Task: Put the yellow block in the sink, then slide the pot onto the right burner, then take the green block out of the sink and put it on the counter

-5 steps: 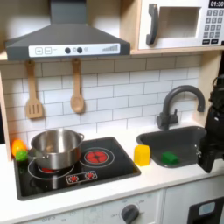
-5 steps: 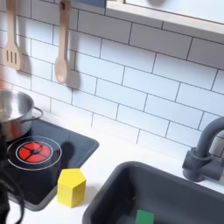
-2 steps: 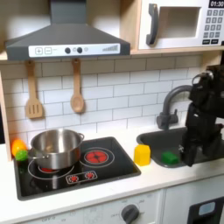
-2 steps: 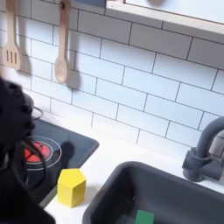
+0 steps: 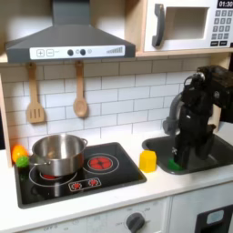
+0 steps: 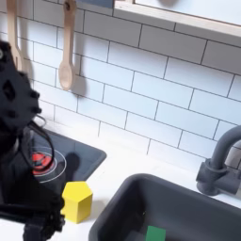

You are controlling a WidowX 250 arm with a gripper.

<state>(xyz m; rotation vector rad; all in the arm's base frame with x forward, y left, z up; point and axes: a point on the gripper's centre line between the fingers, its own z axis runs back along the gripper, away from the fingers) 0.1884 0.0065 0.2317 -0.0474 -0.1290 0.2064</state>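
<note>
The arm's fingers (image 5: 178, 164) hang in front of the sink (image 5: 206, 151), beside the yellow block (image 5: 147, 161).

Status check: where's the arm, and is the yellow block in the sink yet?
Gripper low in front of dark grey sink, jaws unclear. Small yellow plastic block on cream-white counter, not in sink. Small green block in basin. Shiny silver pot on left burner.

A white subway-tile wall (image 5: 118, 96) backs the toy kitchen, with a grey range hood (image 5: 65, 41) and a microwave (image 5: 187, 23) above and two wooden utensils (image 5: 80, 89) hanging between.
</note>
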